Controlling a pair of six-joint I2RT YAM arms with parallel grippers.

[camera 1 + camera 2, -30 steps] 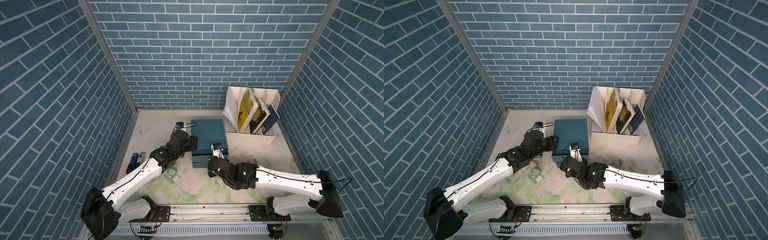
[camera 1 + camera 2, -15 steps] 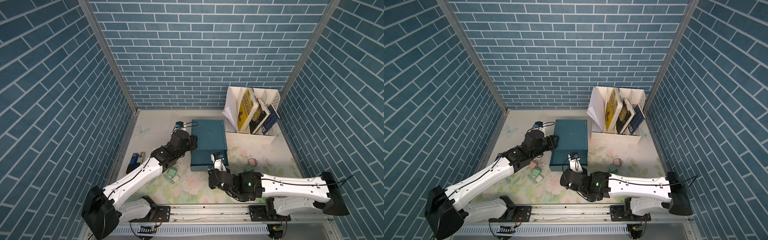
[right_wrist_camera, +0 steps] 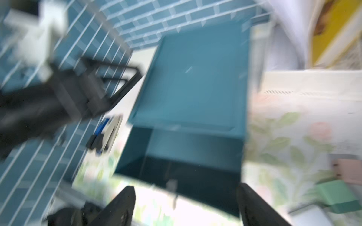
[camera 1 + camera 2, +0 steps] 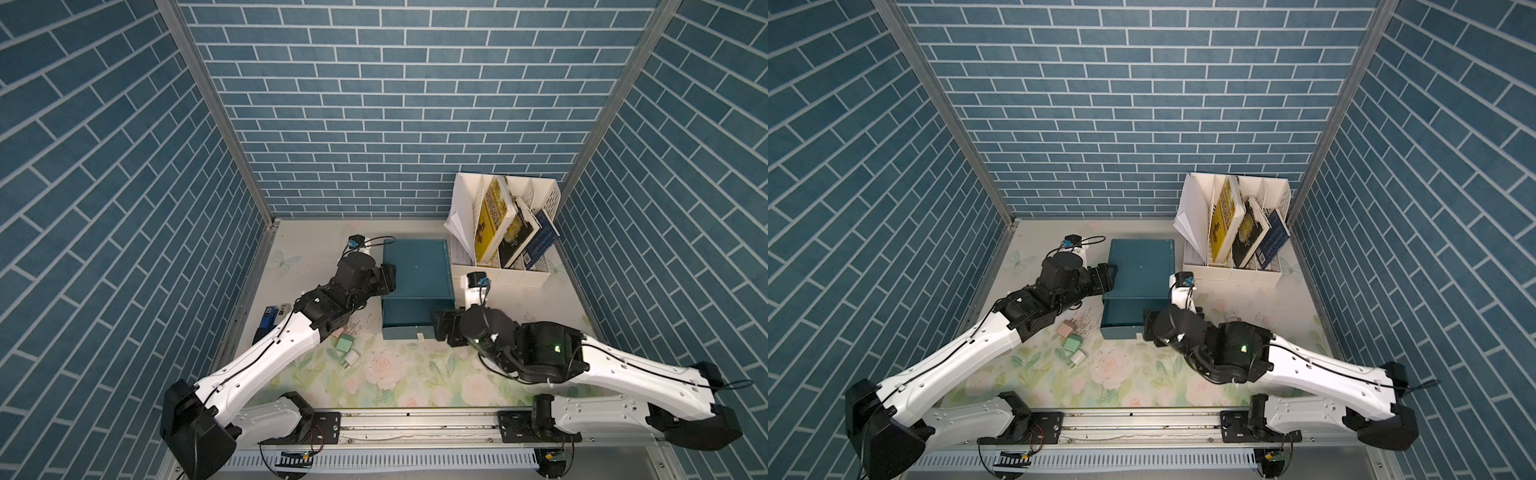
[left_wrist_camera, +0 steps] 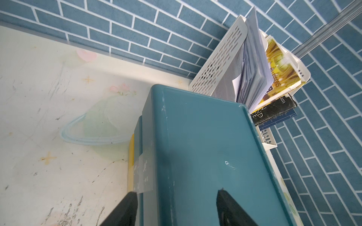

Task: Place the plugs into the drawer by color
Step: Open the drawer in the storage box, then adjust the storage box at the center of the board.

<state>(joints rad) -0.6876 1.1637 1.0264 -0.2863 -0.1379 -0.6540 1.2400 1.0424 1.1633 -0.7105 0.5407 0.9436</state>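
Since a second ago the right gripper [image 4: 437, 329] has drawn back from the middle of the drawer [image 4: 417, 272] front to its right end, and its jaws have spread. The left gripper [image 4: 388, 277] has loosened too, at the same spot on the cabinet.

Far left by the wall lies a blue-and-black gadget [image 4: 268, 319] on the flowered bench [image 4: 399, 374]. Next to it, just off the left arm's forearm, three plugs sit close together in a top view: a pink plug [image 4: 1064, 329], a mint plug [image 4: 1072, 343] and a white plug [image 4: 1078, 357]. All are on the bench, outside the drawer.

The left gripper is released. In the left wrist view its fingers [image 5: 125, 209] stand apart astride the cabinet's top left edge, one beside the side wall and one over the lid, clamping nothing.

One tier is pulled out toward the robot, with its white pull tab [image 4: 419, 335] at the front. The blurred right wrist view shows a dark hollow there, and I cannot tell which tier it is.

The right gripper is released as well, fingers wide and holding nothing. That same blurred view shows another pink plug [image 3: 348, 170] and another mint plug [image 3: 337, 195] on the bench beside the cabinet.

Rightmost, against the back wall, stands a white book rack [image 4: 498, 276] with leaning books [image 4: 492, 224].
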